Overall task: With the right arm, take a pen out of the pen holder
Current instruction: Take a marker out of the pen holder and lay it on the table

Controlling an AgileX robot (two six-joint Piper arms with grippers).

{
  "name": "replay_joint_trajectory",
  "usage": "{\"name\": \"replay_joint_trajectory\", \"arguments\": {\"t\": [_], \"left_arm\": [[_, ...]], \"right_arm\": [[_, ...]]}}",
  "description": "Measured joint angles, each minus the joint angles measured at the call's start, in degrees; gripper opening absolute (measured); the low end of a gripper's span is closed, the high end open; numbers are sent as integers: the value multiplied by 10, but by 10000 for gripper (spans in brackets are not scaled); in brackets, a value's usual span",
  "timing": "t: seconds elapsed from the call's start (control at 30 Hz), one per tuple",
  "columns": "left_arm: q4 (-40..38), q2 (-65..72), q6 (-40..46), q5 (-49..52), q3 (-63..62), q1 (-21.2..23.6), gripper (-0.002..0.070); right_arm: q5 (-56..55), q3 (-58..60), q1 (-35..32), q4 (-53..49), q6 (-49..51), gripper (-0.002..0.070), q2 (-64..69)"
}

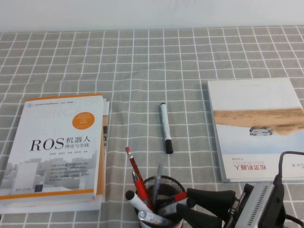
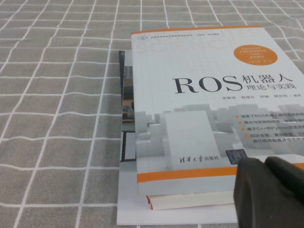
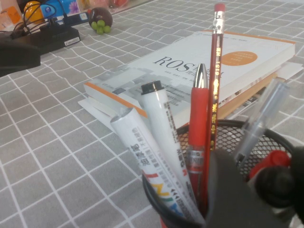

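The black mesh pen holder (image 1: 159, 202) stands at the near edge of the table. It holds a red pencil (image 1: 135, 171), a red pen (image 3: 198, 118), two white markers (image 3: 161, 137), a clear pen (image 3: 259, 118) and a red marker with a black end (image 3: 273, 183). My right gripper (image 1: 186, 202) reaches into the holder from the right. Its fingers (image 3: 228, 190) are open on either side of the red marker, with a gap still showing beside it. My left gripper (image 2: 268, 190) hovers shut just short of the ROS book (image 2: 209, 95), holding nothing.
A loose black-and-white marker (image 1: 166, 127) lies mid-table beyond the holder. The ROS book stack (image 1: 57, 147) sits to the holder's left and a pale book (image 1: 259, 128) to its right. A black device and small toys (image 3: 52, 35) lie off past the left book.
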Motion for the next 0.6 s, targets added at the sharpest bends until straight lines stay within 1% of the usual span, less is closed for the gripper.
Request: {"name": "replay_joint_trajectory", "arguments": {"t": [0.13, 0.33, 0.6], "left_arm": [[0, 0, 0, 0, 0, 0, -4], [0, 0, 0, 0, 0, 0, -4], [0, 0, 0, 0, 0, 0, -4]], "right_arm": [[0, 0, 0, 1, 0, 179, 0], [0, 0, 0, 8, 0, 124, 0], [0, 0, 0, 22, 0, 119, -2]]}}
